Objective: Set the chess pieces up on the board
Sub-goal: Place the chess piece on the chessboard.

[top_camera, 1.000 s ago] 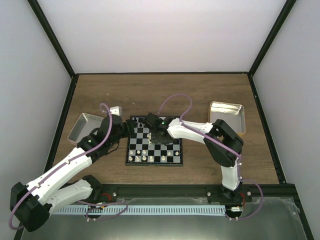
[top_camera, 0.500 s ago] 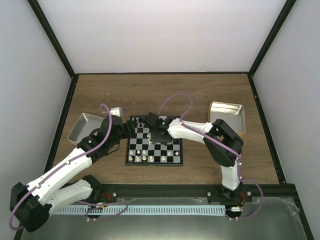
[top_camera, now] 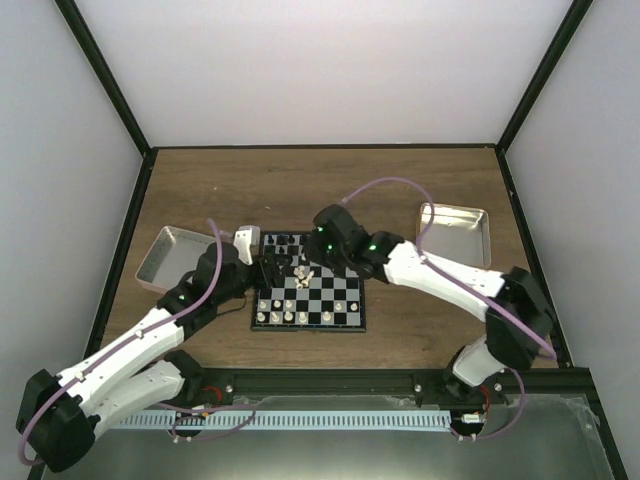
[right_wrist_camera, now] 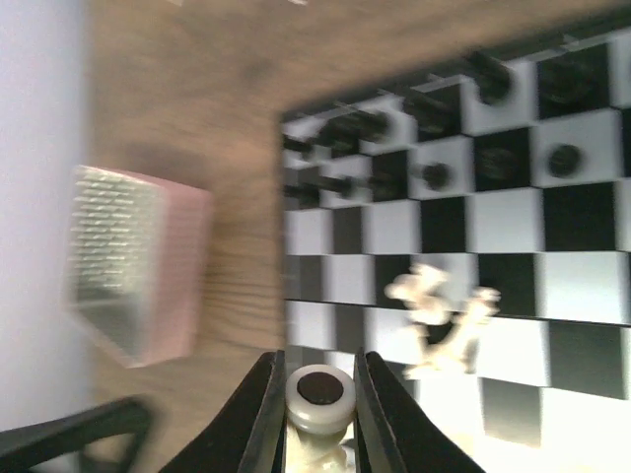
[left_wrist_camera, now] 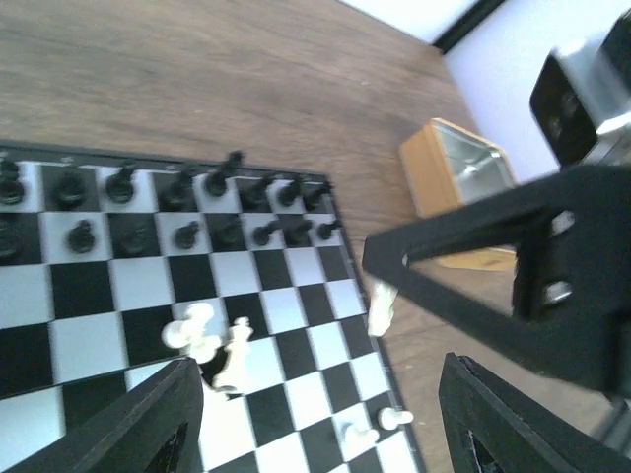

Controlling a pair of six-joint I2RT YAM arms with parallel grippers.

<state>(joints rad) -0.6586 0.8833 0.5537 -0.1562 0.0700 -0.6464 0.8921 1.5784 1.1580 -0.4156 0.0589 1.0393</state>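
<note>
Wooden bench, board at its middle: I read my right pincer as clamped on a cream-white piece, left pincer wide open and empty; handover step, next needs my left pincer to take the piece from the right one.

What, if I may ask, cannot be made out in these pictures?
- Right wrist: kind of the cream piece in the right pincer; only its base shows, blurred.
- Top view: piece kinds on the board; too small.
- Left wrist: near board rows, cut off by the frame edge.
</note>
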